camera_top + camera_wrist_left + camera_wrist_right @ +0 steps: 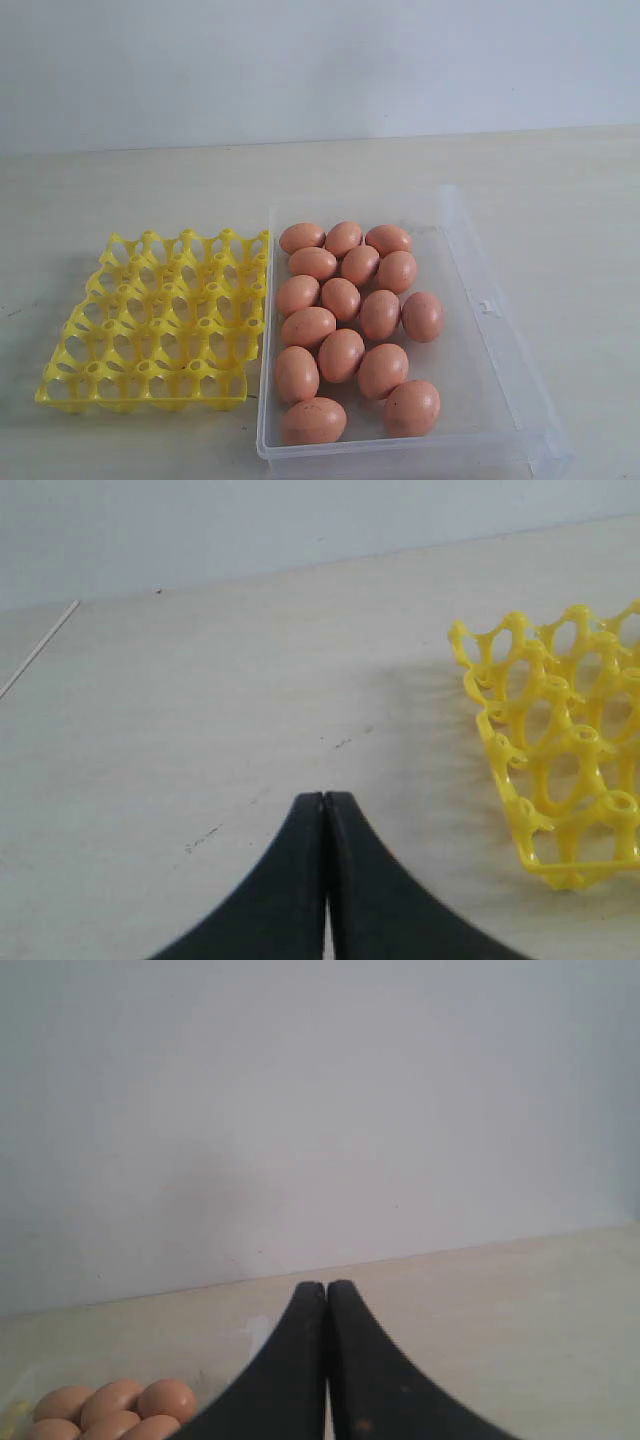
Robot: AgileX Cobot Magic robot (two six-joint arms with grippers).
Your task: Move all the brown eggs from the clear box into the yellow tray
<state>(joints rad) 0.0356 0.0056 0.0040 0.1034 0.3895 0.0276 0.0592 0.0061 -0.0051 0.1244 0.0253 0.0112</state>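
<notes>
Desk (560, 220) scene: pale top, plain white wall behind. Ext. view: clear box (478, 385), shallow & rectangular, sits right of centre w/ a small latch tab (487, 307) on its right rim. Sixteen brown eggs (341, 298) lie inside, bunched toward the box's left half in approx. three loose columns, many touching their neighbours. The right strip of the box floor is bare. Yellow tray (150, 320) sits just beside the box's left wall, edge to edge; can't tell if they touch. Its cups are open, desk visible thru them. All the eggs are in the box.

L wrist view: left claw (325, 800), black, fingers pressed together w/ nothing btwn them, over bare desk. One corner of the yellow tray (560, 770) shows near it.

R wrist view: right claw (326, 1288), also black, also closed tight on nothing, pointing toward the wall. A few brown eggs (110, 1410) show at the frame edge, apart from it.
</notes>
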